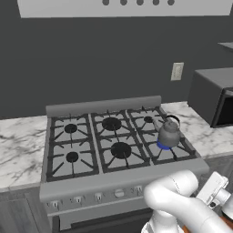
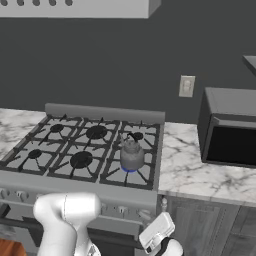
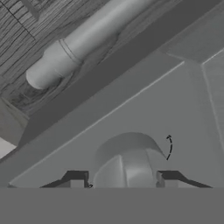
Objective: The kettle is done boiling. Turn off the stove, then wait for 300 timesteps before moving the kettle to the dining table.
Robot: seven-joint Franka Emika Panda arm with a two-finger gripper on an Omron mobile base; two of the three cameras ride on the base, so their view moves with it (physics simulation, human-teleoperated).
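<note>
The fingers (image 3: 76, 178) stand wide, one on each side of a stove knob (image 3: 131, 164), not yet pinching it. The kettle (image 1: 169, 133) sits on the stove's (image 1: 113, 141) front right burner, over a blue flame (image 1: 163, 146); probably hot, rigid and heavy, best lifted by its arched handle.

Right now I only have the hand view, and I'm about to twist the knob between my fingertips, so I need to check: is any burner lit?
Observer: Yes, a blue flame shows under the kettle.
Operator: Which burner is that?
Observer: The front right one of the stove, on the side toward the microwave.
Operator: Is my claw at that end?
Observer: Yes, your wrist sits low, by the right end of the knob row.
</note>
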